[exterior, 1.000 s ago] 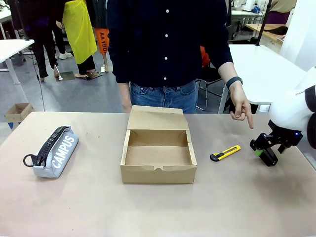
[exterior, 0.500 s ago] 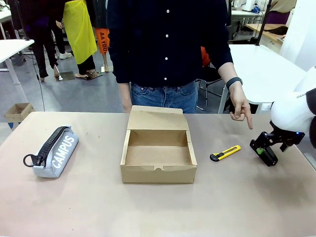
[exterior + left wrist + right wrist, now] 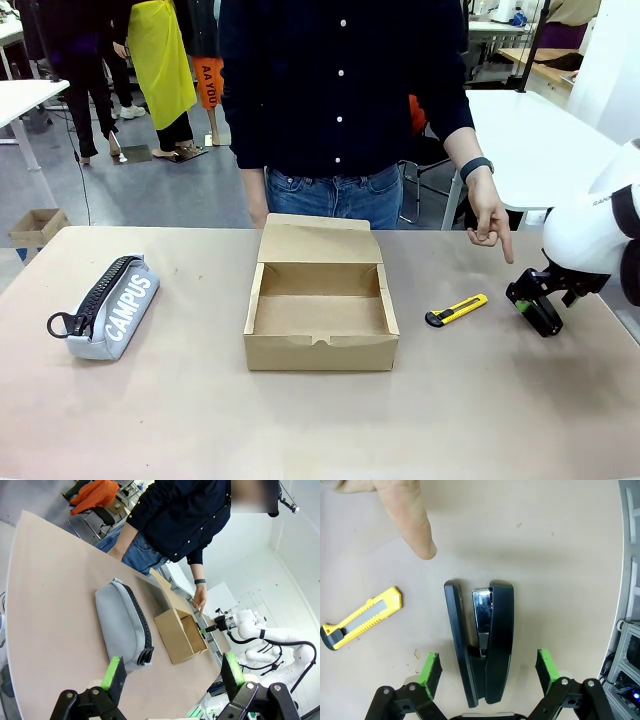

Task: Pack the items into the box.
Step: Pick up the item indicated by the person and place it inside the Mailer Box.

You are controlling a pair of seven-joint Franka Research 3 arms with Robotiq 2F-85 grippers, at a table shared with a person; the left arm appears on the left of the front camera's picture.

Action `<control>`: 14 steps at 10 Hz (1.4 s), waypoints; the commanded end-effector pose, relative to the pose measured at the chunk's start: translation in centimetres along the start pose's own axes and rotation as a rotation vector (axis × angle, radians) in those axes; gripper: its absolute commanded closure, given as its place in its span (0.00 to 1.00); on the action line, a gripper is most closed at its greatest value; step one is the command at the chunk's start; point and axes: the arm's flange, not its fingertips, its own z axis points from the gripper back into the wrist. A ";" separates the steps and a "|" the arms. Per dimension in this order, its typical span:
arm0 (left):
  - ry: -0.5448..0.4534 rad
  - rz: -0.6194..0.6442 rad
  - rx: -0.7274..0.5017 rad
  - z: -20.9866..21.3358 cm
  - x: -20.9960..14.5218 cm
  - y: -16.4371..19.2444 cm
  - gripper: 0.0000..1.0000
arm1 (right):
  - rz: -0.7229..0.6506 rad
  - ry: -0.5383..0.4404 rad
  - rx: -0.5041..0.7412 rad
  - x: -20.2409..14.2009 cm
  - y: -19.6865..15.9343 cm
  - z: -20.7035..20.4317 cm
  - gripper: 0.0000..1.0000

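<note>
Black stapler (image 3: 496, 635) on the bench (image 3: 555, 550): rigid, smooth, likely dense; grip mid-body; right jaws wide astride it, untouching; left jaws wide, empty.

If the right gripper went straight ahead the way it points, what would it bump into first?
Most likely the black stapler, lying on the table right between the right gripper's open fingers. The knife and the person's finger are off to one side.
</note>
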 end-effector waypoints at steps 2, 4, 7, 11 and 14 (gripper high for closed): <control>-0.021 -0.024 -0.013 -0.1 0.1 -0.1 0.00 | -0.009 -0.026 -0.011 0.2 0.3 -0.7 0.60; -0.021 -0.024 -0.013 -0.1 0.1 -0.1 0.00 | -0.011 -0.017 -0.006 0.1 0.3 -0.7 1.00; -0.021 -0.024 -0.013 -0.1 0.1 -0.1 0.00 | -0.014 -0.016 -0.014 0.1 0.2 -0.9 0.87; -0.021 -0.024 -0.013 -0.1 0.1 -0.1 0.00 | -0.025 -0.010 -0.007 -0.2 0.0 -0.9 1.00; -0.021 -0.024 -0.013 -0.1 0.1 -0.1 0.00 | 0.077 0.013 0.102 -2.5 -0.7 5.6 1.00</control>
